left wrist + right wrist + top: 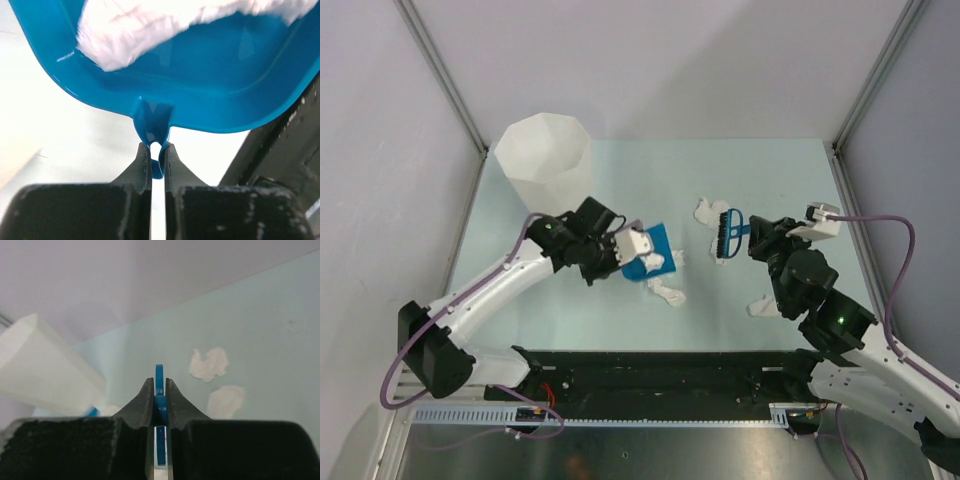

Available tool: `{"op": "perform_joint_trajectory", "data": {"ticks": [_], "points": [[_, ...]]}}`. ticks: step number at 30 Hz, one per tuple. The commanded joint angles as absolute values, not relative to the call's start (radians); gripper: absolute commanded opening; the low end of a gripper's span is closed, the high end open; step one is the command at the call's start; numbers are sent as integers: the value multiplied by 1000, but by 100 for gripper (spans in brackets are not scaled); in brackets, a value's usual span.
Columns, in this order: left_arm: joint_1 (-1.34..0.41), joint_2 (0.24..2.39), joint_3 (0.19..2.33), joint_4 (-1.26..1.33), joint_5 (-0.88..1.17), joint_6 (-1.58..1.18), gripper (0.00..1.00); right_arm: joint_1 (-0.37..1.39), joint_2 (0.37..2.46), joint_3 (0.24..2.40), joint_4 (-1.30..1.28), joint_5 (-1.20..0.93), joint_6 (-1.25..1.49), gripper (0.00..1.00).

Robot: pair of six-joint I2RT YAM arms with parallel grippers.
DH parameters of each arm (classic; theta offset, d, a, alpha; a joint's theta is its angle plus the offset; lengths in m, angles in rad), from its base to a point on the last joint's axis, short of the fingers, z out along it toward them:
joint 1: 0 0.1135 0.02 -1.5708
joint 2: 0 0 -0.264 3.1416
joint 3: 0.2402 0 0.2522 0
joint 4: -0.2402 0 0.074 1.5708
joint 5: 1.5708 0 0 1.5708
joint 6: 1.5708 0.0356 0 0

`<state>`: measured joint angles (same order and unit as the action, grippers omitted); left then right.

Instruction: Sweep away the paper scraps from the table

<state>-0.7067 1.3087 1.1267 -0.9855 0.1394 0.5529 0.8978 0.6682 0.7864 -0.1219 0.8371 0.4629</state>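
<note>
Top of the frame, a plain matte grey back wall (660, 60), with a grey left wall (380, 150) and a grey right wall (920, 150) closing in the sides. A slim silver metal left corner post (440, 75) slants down from the upper left, and the right corner post (880, 72) mirrors it. Both land at the far corners of the flat pale mint-green table (740, 170). Lower frame now: a black front rail (670, 365), a white perforated strip (650, 421), then a brushed grey metal sheet (650, 455). The light is soft and even, the shadows faint.

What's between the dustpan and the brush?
Top view: bare table and white scraps between dustpan and brush; the scraps lie in that gap, beside the dustpan's edge and the brush's bristles.
</note>
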Motion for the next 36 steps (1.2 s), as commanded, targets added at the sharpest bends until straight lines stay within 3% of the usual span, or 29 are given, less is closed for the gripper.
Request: {"op": "perform_joint_trajectory", "data": {"ticks": [1, 9, 15, 23, 30, 36], "points": [[-664, 1287, 1325, -1008, 184, 472, 0, 853, 678, 819, -244, 793, 425, 0], [-493, 1356, 1710, -1055, 195, 387, 0, 838, 719, 818, -294, 724, 448, 0], [-381, 1396, 2001, -1108, 51, 385, 0, 838, 744, 804, -281, 672, 463, 0], [-354, 1557, 2204, -1104, -694, 616, 0, 839, 793, 792, -233, 620, 462, 0], [-354, 1684, 2227, -1049, -1079, 880, 0, 841, 787, 792, -206, 604, 456, 0], [-351, 1767, 2211, -956, -1239, 1121, 0, 864, 792, 793, -189, 588, 434, 0]]}}
